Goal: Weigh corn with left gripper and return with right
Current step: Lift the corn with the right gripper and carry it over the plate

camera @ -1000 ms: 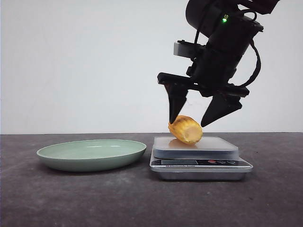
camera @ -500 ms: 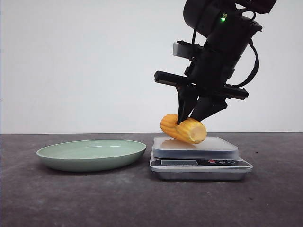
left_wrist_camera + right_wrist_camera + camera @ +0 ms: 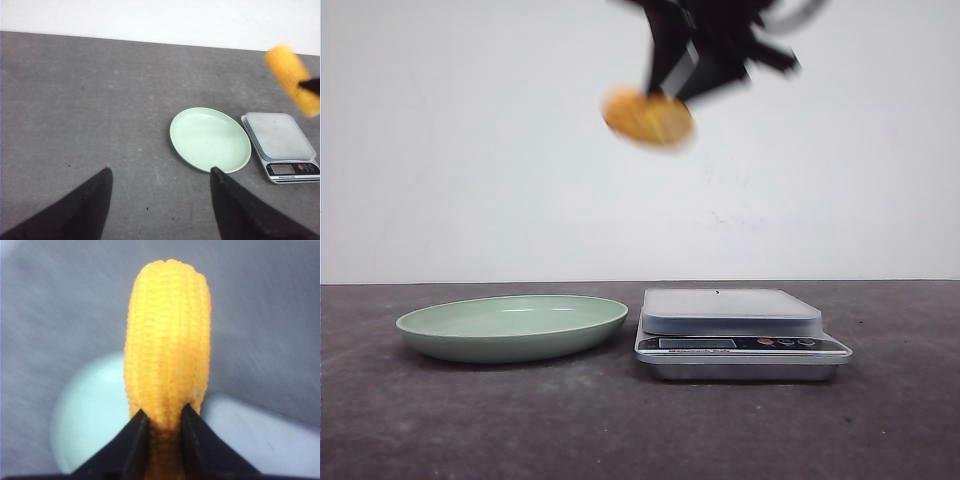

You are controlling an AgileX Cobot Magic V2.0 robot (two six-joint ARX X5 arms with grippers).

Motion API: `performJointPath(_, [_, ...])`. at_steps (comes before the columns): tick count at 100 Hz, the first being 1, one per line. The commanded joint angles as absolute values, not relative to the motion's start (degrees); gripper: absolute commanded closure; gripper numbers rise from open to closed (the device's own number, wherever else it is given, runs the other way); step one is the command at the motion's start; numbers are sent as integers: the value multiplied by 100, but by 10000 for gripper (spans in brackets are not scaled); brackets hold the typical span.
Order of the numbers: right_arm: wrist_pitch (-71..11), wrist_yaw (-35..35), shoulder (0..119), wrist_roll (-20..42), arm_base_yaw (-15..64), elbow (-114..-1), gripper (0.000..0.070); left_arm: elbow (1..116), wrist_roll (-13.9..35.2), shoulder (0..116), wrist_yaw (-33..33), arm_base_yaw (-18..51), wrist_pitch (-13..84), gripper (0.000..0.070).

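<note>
The corn [image 3: 648, 117], a yellow-orange cob piece, hangs high in the air above the gap between plate and scale, blurred by motion. My right gripper [image 3: 682, 88] is shut on it at the top of the front view. In the right wrist view its black fingers [image 3: 135, 440] pinch the near end of the corn [image 3: 167, 335]. The corn also shows in the left wrist view [image 3: 292, 80]. My left gripper [image 3: 159, 172] is open and empty, high over bare table to the left of the plate. It is out of the front view.
A pale green plate [image 3: 512, 325] lies on the dark table, left of a silver kitchen scale [image 3: 740, 330] whose platform is bare. Both also show in the left wrist view, the plate [image 3: 210, 139] and the scale [image 3: 281, 146]. A white wall stands behind.
My right gripper closed on the corn lying on the scale, then lifted it fast, up and to the left. The scale platform is now bare.
</note>
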State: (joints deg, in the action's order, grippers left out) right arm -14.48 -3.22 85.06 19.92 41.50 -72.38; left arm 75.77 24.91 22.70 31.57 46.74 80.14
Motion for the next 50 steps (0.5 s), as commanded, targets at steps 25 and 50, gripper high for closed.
performJointPath(25, [-1098,-757,9520,2392,4847,-7966,700,7642,2591,2274,3267,4711,7946,346])
performJointPath(50, [-801,-784,10519,2877,4947,-7972,700,7642,2624,2274,3288,4711,7832,346])
